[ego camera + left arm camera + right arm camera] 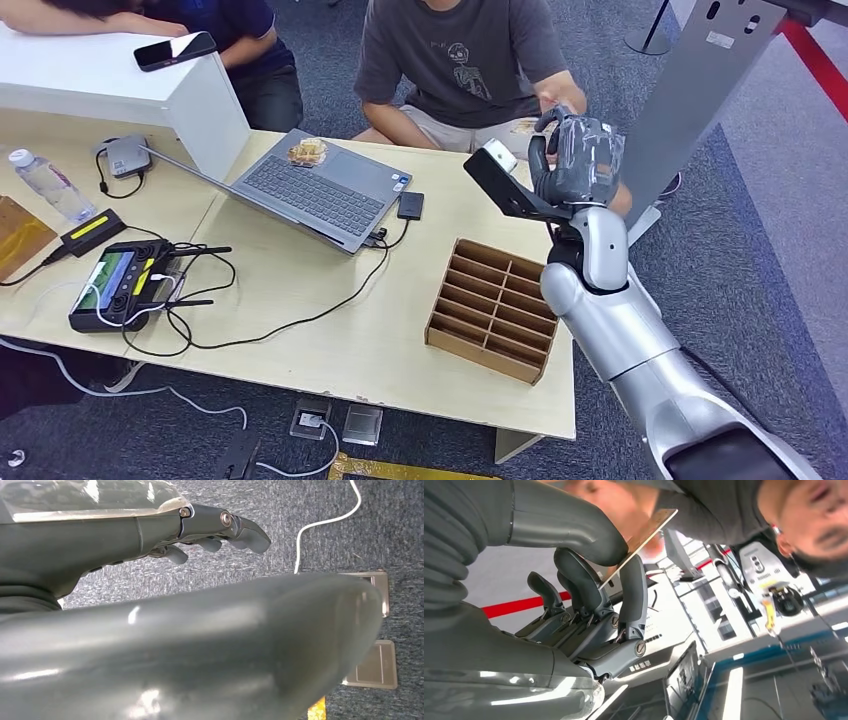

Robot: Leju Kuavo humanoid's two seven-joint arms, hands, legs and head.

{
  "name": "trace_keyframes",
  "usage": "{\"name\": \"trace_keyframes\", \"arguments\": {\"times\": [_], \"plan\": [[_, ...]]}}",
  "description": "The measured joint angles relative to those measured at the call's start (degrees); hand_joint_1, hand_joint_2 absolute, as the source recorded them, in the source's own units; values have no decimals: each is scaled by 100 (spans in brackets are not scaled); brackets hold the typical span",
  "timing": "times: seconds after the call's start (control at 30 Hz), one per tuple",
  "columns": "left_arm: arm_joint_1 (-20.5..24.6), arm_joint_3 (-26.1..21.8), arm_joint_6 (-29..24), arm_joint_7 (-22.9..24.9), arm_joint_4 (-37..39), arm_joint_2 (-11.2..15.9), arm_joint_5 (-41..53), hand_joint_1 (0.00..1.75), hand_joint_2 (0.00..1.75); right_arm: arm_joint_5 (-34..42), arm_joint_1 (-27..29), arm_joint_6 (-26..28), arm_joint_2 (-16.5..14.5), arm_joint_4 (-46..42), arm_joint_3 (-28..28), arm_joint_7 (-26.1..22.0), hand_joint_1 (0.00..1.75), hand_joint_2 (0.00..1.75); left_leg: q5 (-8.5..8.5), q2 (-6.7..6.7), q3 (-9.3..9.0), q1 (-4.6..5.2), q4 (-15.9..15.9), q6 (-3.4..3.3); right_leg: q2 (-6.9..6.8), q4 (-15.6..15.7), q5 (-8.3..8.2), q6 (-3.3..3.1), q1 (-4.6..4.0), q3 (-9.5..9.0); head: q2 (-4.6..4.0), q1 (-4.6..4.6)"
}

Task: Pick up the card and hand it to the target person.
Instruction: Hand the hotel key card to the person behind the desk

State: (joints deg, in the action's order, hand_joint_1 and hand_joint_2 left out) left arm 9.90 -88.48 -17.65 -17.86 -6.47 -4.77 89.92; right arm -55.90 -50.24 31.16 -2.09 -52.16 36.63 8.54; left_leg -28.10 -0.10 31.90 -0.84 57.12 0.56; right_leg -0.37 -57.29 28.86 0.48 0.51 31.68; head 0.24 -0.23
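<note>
The card (639, 547) is pinched between thumb and fingers of the right hand (578, 160), raised toward the seated person (470, 60); left hand (215, 535) is loosely curled, nothing held.

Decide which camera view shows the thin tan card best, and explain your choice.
The right wrist view: the thin tan card appears edge-on, pinched between the right hand's thumb and fingers. In the head view it shows only small, beside that hand's fingertips. The left wrist view looks at carpet.
</note>
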Motion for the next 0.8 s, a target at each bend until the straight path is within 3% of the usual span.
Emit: {"name": "trace_keyframes", "arguments": {"times": [0.4,0.53,0.6,0.8], "plan": [[-2,-3,13,-4,0,23,-1,0,0,-337,-203,3,-402,1155,260,50,144,175,0,0,-1,0,0,0,0,0,0,0,0,0,0,1],[-2,-7,11,-3,0,37,-8,0,0,-374,-237,2,-484,1354,309,67,16,175,0,1,-1,0,0,0,0,0,0,0,0,1,0,-1],[-3,-8,13,-10,0,39,-13,0,0,-378,-253,-4,-509,1426,345,85,0,175,0,1,-1,0,0,0,0,0,0,0,0,1,0,0],[-5,-10,19,-26,0,44,-17,0,0,-376,-269,-10,-560,1589,381,125,0,175,0,1,-2,0,1,0,0,0,0,0,0,0,0,5]]}}
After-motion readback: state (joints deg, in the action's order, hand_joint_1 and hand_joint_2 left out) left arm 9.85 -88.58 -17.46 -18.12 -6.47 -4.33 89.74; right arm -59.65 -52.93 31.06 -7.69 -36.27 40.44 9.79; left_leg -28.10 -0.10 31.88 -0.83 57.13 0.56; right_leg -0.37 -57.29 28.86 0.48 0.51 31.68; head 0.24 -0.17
